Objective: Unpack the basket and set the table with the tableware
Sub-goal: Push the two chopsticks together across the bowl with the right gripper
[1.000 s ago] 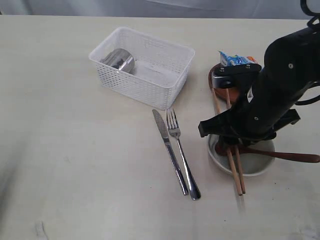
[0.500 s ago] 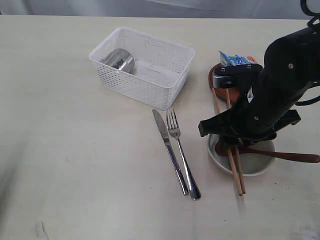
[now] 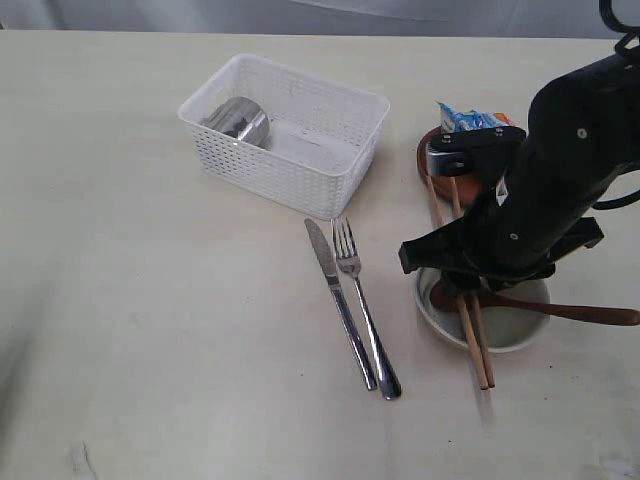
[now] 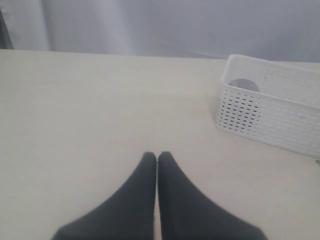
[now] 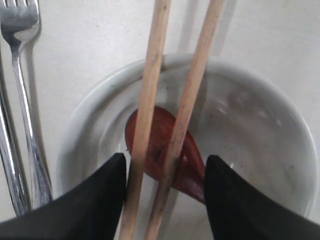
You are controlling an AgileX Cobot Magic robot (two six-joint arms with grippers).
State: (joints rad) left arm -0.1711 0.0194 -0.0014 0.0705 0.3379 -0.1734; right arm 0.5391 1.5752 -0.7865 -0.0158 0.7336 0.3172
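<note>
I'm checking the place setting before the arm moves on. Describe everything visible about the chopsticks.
The chopsticks are two straight, pale wooden sticks lying almost parallel with a narrow gap. They bridge the cream bowl, resting on its rim and crossing over the dark spoon inside it. Their far ends reach over the brown plate; their near ends stick out above the table past the bowl. The open right end effector straddles both; whether it touches them is unclear.

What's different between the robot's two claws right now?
The left gripper is shut, fingertips together over the table; the right gripper is open. The left holds nothing; the right straddles the two chopsticks lying across the bowl, above the spoon. Both have dark fingers.
</note>
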